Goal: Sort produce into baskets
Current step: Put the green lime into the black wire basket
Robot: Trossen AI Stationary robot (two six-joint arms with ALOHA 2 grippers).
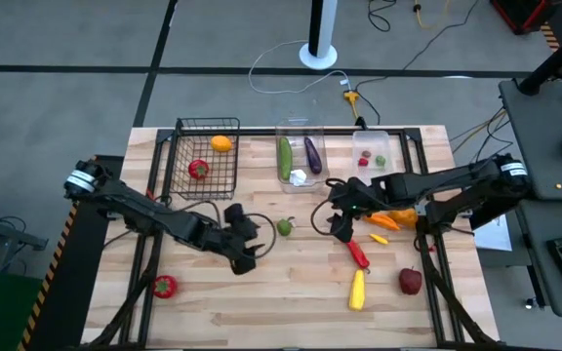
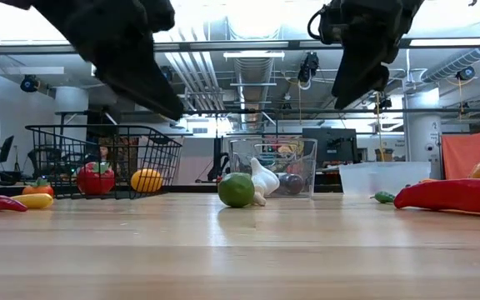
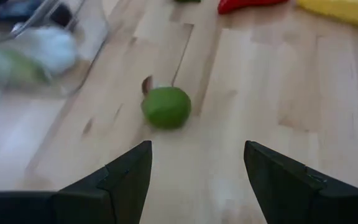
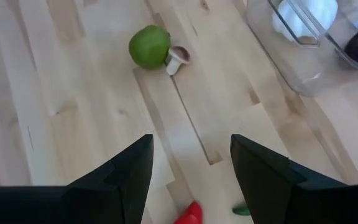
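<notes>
Both dark arms fill the middle of the high view, the left pincer (image 1: 243,244) and right pincer (image 1: 338,216) flanking a green round fruit (image 1: 285,226) on the bench (image 1: 291,302). It lies between them, nearer to the left one than to the right. Behind stand the black wire basket (image 1: 176,156), the taller clear bin (image 1: 301,129) and the shallow bin (image 1: 398,141).

Seen from bench level, the green fruit sits on the wood in front of the clear bin, with both pincers hanging above it; which arm is which is hard to judge here.

From the left wrist, the fingers (image 3: 126,180) stand apart and empty, the fruit straight ahead between their lines.

From the right wrist, the fingers (image 4: 260,165) also gape with nothing held; the fruit lies farther off and to one side, a small pale mushroom-like piece (image 4: 179,58) touching it. Being round, it gives no long axis to align with.
</notes>
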